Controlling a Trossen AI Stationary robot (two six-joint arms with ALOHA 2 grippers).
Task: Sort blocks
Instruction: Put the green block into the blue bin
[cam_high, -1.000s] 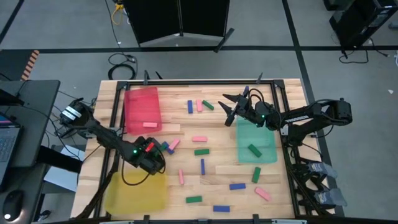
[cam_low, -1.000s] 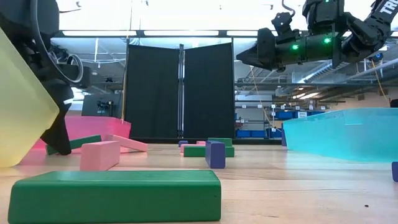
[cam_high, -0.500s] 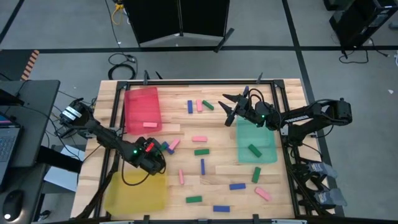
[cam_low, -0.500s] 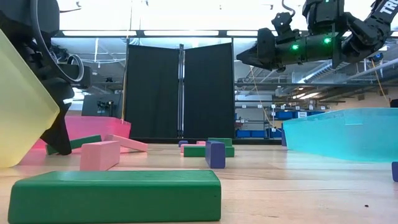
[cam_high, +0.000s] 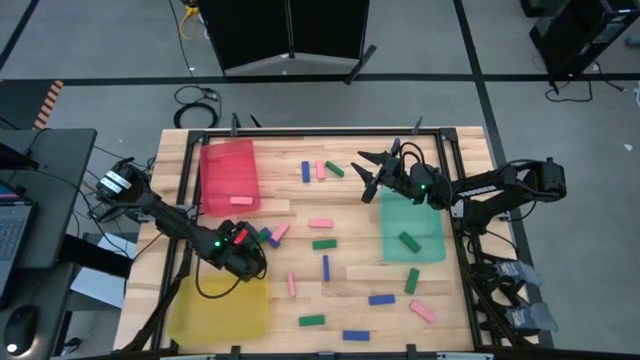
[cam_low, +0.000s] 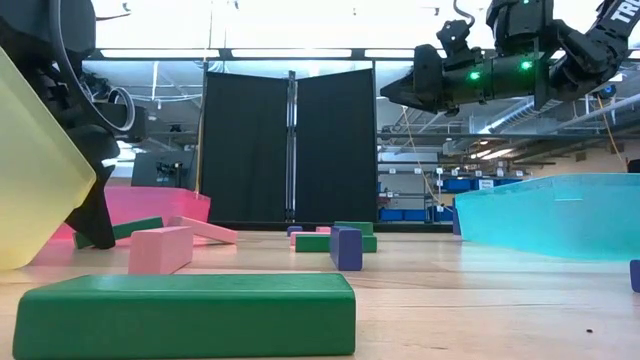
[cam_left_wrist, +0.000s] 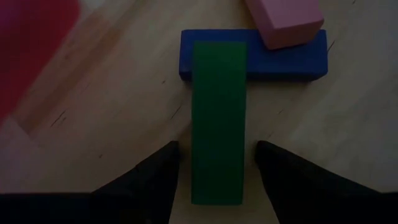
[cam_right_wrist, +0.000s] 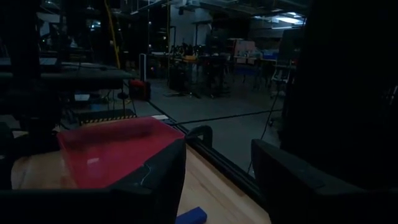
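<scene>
My left gripper (cam_high: 256, 245) is low over the table, just beyond the yellow tray (cam_high: 218, 305). It is open, with its fingers on either side of a green block (cam_left_wrist: 217, 112) and a thin gap showing on each side. The green block's far end rests on a blue block (cam_left_wrist: 280, 59), and a pink block (cam_left_wrist: 283, 18) lies over that blue block too. My right gripper (cam_high: 367, 172) is open and empty, raised above the table at the far end of the green tray (cam_high: 412, 230). Other pink, green and blue blocks (cam_high: 322, 244) lie scattered on the wood.
A red tray (cam_high: 228, 175) at the far left holds a pink block (cam_high: 240, 201). The green tray holds a green block (cam_high: 408, 241). In the low view a green block (cam_low: 185, 315) lies close in front, with a pink block (cam_low: 160, 250) behind it.
</scene>
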